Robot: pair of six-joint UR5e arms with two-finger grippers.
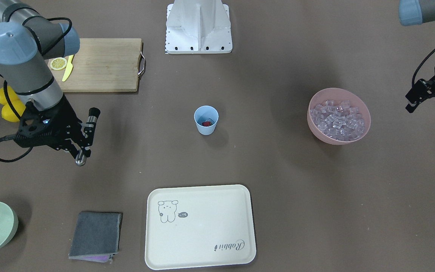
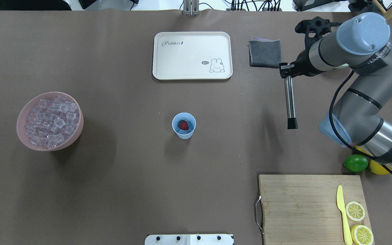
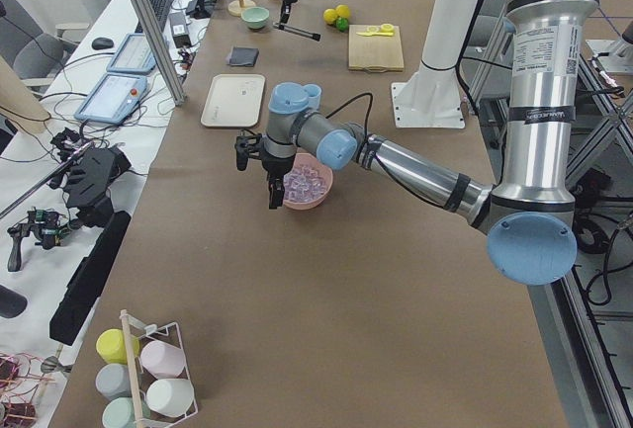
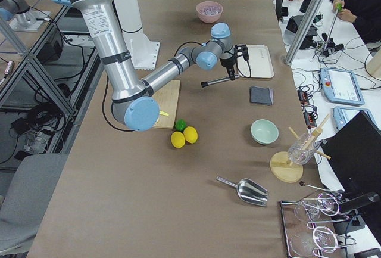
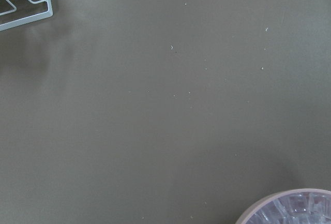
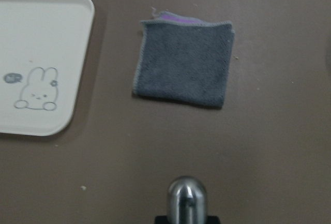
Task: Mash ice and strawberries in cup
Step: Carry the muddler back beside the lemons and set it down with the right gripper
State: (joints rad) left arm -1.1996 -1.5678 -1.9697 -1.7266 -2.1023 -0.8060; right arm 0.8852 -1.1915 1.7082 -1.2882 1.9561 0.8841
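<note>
Overhead exterior shows only a strawberry [image 2: 183,125] in the cup [image 2: 183,125], so ice [image 2: 50,120] likely comes next (left gripper [image 1: 426,102] spread empty near it), right gripper [image 2: 286,69] clamping the masher [image 2: 289,102].

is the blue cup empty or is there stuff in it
Not empty: the cup holds one strawberry. The ice sits in the pink bowl.

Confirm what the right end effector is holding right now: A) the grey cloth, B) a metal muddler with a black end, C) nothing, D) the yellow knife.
B: the right end effector is shut on one end of the metal muddler, which sticks out roughly level above the table; the yellow knife lies on the cutting board, the grey cloth on the table.
</note>
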